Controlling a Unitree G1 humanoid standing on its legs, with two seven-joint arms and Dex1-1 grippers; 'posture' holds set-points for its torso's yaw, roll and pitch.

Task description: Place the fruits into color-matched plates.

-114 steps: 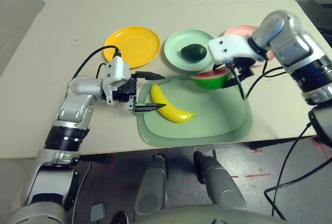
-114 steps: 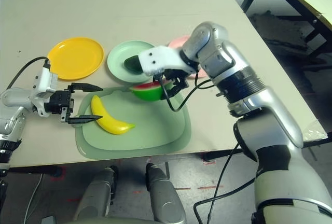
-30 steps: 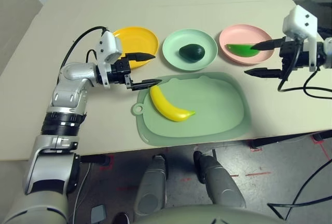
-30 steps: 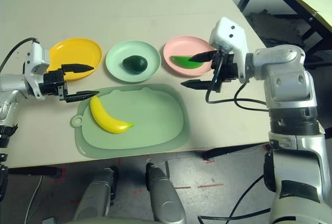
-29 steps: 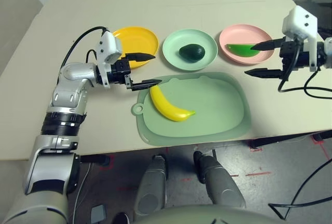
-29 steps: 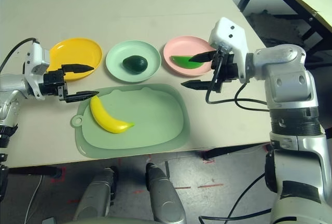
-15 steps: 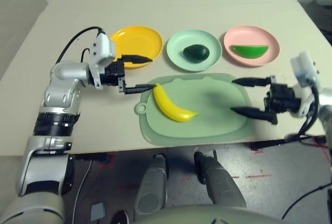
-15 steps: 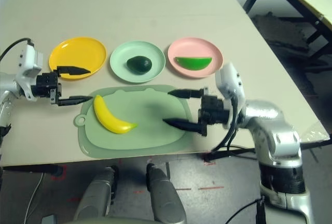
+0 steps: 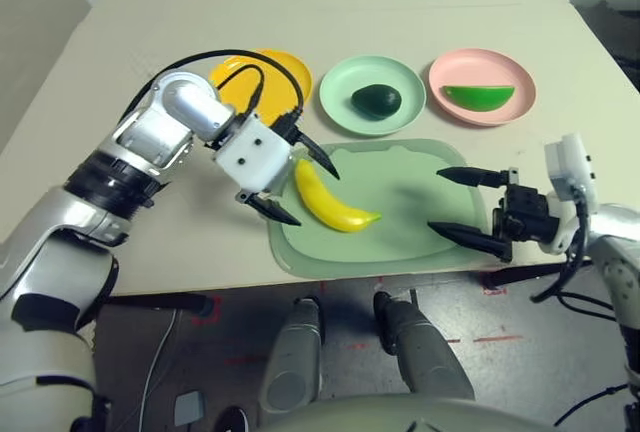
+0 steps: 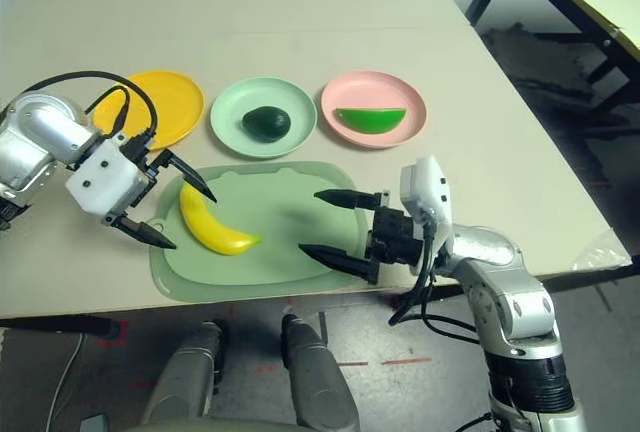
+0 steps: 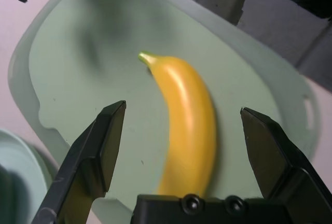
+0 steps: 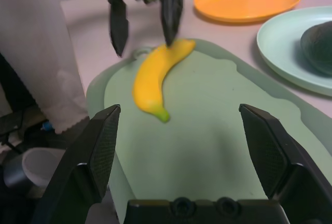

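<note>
The yellow banana lies on the left half of the pale green mat. My left gripper hovers open over the banana's upper end, one finger on each side and neither touching it. The dark green avocado sits in the mint green plate. The watermelon wedge lies in the pink plate. The yellow plate holds nothing and is partly hidden by my left arm and its cables. My right gripper is open and holds nothing above the mat's right part.
The mat reaches almost to the table's front edge. The three plates stand in a row just behind it. Bare tabletop stretches beyond the plates and to the far left.
My left gripper has swung from beside the yellow plate down over the banana. My right gripper has come away from the pink plate and now hangs low over the mat's right side.
</note>
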